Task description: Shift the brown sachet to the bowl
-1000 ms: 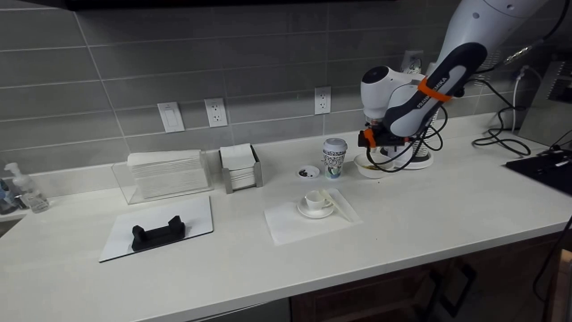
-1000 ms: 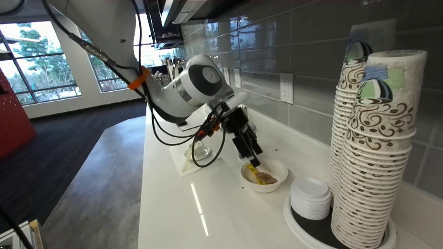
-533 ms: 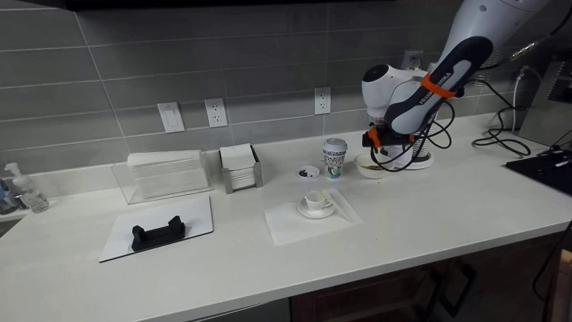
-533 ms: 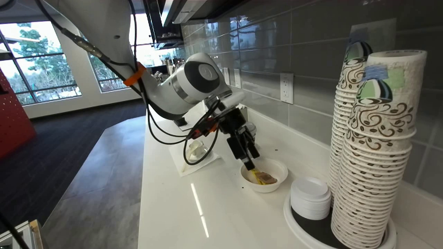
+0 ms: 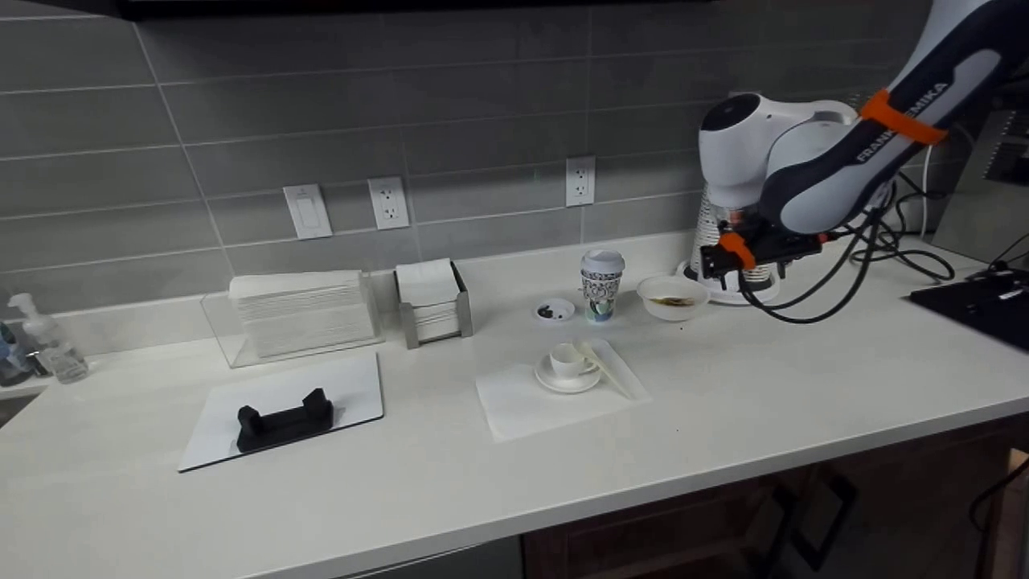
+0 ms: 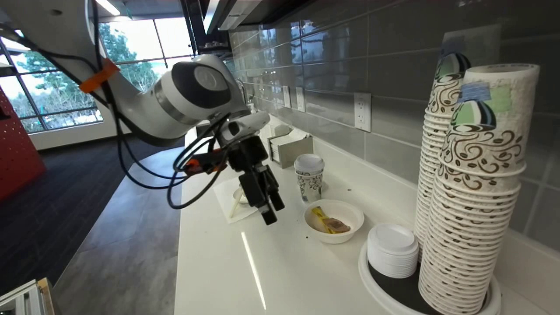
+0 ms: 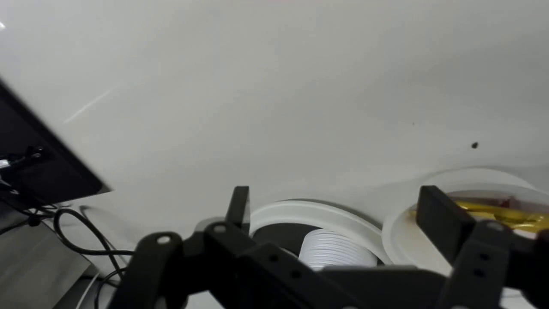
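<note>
The small, flat, four-cornered brown sachet lies in the round white bowl, a little past the middle toward 4 o'clock in an exterior view. It is a dull, light brown with uneven edges; any print is too small to read. It overlaps a narrow, bright yellow packet, which slants from 10 o'clock toward 6 o'clock inside the bowl. In my wrist view that yellow looks glossy; I cannot make out the brown there.

My black fingers are spread wide apart. In an exterior view they hang above the glossy white surface, outside the bowl at 9 o'clock.

There, at 11 o'clock from the bowl, stands a swirl-printed paper cup; its white lid hides the inside. At 4 o'clock a round white, black-floored tray bears tall stacks of upturned, swirl-printed cups and a low stack of white discs.

In an exterior view, at 9 o'clock beyond the paper cup, a small white dish holds dark bits. At 8 o'clock a white handled cup sits on a white saucer; its contents I cannot tell.
</note>
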`<control>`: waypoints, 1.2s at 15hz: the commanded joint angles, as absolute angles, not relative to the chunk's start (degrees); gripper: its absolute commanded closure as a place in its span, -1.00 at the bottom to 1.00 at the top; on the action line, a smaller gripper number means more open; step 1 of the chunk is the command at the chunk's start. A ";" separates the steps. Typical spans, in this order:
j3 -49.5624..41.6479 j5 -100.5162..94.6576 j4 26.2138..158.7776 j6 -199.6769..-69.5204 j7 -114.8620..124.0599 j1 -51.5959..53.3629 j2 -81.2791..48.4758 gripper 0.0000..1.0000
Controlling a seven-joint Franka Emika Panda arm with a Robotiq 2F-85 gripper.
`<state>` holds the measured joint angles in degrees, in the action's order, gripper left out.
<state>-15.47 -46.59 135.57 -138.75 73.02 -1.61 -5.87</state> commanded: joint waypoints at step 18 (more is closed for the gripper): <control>-7.33 -13.94 154.78 -130.27 23.76 -11.14 27.13 -1.00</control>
